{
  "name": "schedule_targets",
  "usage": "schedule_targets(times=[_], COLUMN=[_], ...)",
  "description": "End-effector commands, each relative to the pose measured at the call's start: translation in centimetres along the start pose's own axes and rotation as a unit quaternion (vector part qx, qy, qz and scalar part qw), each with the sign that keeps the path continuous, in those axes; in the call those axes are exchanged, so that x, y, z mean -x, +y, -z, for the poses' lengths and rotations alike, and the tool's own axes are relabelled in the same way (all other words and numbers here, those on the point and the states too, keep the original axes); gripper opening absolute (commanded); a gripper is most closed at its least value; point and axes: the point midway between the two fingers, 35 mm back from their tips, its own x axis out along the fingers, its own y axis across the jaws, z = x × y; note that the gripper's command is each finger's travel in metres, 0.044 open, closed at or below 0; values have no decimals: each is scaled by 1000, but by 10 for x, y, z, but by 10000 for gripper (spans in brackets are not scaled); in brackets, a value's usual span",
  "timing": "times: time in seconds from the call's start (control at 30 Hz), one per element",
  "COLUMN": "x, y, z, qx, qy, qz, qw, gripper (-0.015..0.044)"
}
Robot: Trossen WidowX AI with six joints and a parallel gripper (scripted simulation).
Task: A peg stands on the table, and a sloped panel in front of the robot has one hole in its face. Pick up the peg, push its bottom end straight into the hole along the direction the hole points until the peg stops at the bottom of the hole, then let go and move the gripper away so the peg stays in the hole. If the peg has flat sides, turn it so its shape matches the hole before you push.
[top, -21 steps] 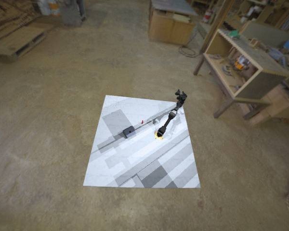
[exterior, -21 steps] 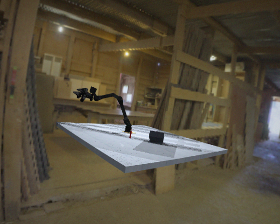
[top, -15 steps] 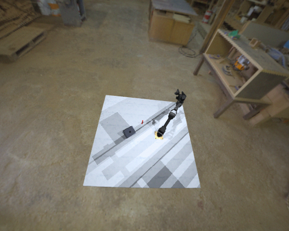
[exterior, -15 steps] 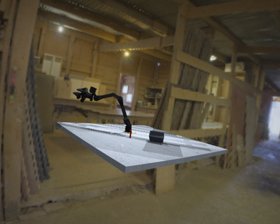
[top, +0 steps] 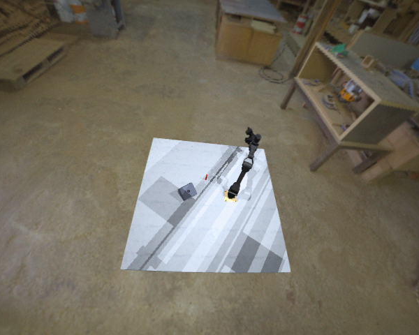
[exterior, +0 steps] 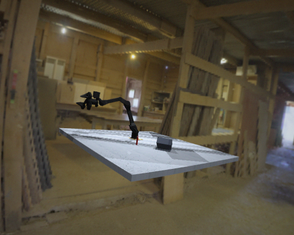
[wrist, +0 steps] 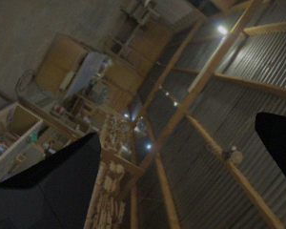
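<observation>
In the top view, the gripper (top: 248, 130) (exterior: 79, 99) (wrist: 180, 130) reaches out beyond the edge of the table (top: 202, 248) (exterior: 132, 164), at the far end of the outstretched arm (top: 240, 176) (exterior: 130, 115). The red peg (top: 206, 176) (exterior: 136, 140) is well apart from the gripper, back toward the middle of the table from it. The dark block with the sloped panel (top: 186, 191) (exterior: 164, 143) lies farther from the gripper than the peg does, and the hole (top: 188, 190) shows as a small dark spot in its face. The exterior view has the gripper raised well above the table's level, its fingers spread wide and pointing away from both peg and block. The peg stands upright on the table, lower than the gripper and well apart from it; the block sits beyond the peg as seen from the gripper. In the wrist view, the two fingers frame only roof and workshop, with nothing between them, and neither peg nor block appears. The step in hand is most likely the approach to the peg, with grasping and insertion both undone. The next move probably calls for swinging the gripper back over the table, turning its fingers toward the peg, and lowering them open around it without knocking it over.
</observation>
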Motion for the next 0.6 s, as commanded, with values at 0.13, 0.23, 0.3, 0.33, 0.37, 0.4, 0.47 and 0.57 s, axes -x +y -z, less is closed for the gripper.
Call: schedule_targets(times=[0.13,0.23,0.3,0.33,0.37,0.4,0.47,0.57], x=[-10,-12,-13,-14,-14,-14,-14,-14], y=[-21,-29,-35,-38,-40,-43,-48,-56], z=[-51,-71,-84,-90,-97,-103,-116,-135], qx=[-101,-136,-159,-170,-182,-193,-216,-248], qy=[-58,-79,-93,-100,-106,-113,-126,-145], qz=[-22,-32,-40,-44,-48,-52,-62,-77], qw=[993,987,982,979,976,973,966,955], gripper=[440,440,440,440,440,440,440,440])
